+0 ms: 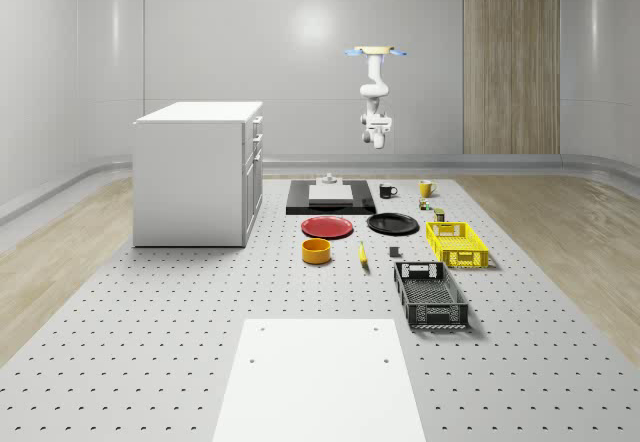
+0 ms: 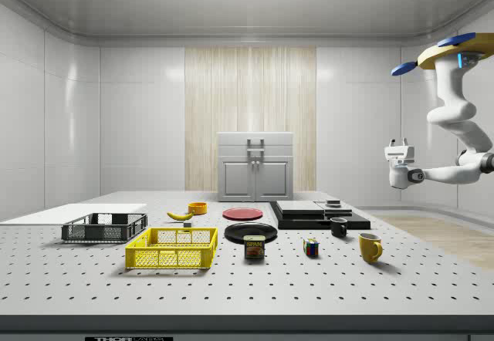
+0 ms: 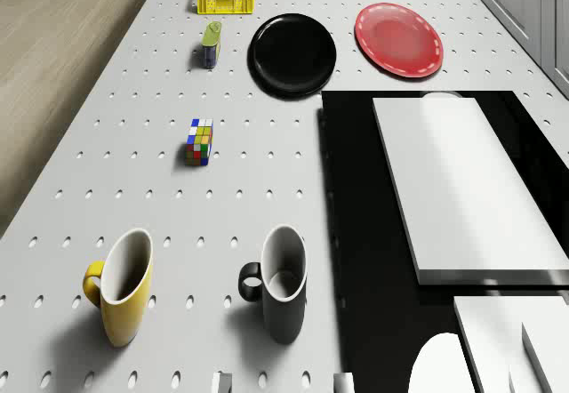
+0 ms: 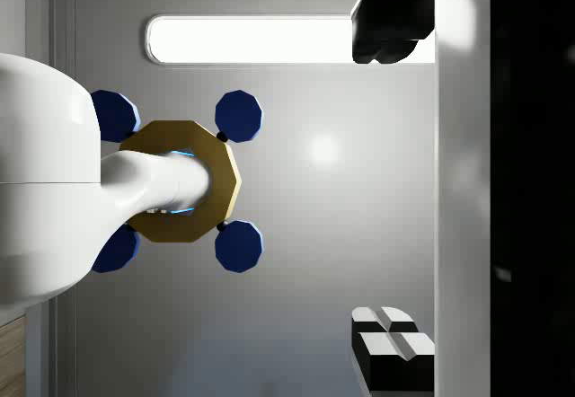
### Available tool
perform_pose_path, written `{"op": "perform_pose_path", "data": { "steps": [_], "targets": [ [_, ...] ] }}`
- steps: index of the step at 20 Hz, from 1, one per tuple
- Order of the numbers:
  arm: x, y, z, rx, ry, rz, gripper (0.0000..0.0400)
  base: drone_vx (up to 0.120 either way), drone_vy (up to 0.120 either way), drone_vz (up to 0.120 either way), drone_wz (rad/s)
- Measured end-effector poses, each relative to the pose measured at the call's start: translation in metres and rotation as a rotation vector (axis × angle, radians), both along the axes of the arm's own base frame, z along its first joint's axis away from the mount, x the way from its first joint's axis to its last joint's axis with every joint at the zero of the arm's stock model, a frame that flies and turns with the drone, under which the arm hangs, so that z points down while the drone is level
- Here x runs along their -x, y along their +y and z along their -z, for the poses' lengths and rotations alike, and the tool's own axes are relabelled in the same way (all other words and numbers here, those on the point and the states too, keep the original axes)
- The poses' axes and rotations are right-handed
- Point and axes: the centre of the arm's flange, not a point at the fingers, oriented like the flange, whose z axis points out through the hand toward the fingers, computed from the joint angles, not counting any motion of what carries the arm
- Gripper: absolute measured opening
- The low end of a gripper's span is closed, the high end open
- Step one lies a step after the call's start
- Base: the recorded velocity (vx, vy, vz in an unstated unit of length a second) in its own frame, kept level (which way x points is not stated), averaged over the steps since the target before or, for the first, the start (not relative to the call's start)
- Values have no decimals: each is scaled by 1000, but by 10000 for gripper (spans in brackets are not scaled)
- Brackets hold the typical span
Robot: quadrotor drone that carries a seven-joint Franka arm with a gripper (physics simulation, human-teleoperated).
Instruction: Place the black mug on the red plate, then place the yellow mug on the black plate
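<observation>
The black mug [image 3: 283, 282] stands upright on the table beside the black slab [image 3: 373, 260], with the yellow mug [image 3: 123, 284] a short way off on its other side. Both mugs, black [image 1: 387, 191] and yellow [image 1: 425, 188], sit at the far end of the table. In front of them lie the red plate [image 1: 327, 227] and the black plate [image 1: 392, 224], both bare. The drone [image 1: 376, 52] hovers high above the far end of the table. My gripper [image 2: 398, 145] is turned up toward the drone [image 4: 180, 181], well above the mugs, open and holding nothing.
A white cabinet [image 1: 200, 172] stands at the whole-scene view's left. A white block [image 3: 462, 188] lies on the slab. Nearer are an orange bowl [image 1: 316, 251], a banana [image 1: 362, 253], a yellow crate [image 1: 456, 243], a black crate [image 1: 430, 294], a Rubik's cube [image 3: 200, 141] and a can [image 3: 211, 44].
</observation>
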Motion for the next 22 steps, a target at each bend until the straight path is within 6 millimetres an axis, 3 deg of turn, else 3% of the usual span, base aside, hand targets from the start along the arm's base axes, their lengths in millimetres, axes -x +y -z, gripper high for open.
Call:
{"op": "perform_pose_path", "data": {
  "steps": [11, 22],
  "targets": [
    [2, 0, -71, 0, -9, 0, 400, 11, 0, 0, 0],
    [0, 0, -91, 0, -17, 0, 400, 120, 0, 0, 0]
  ]
}}
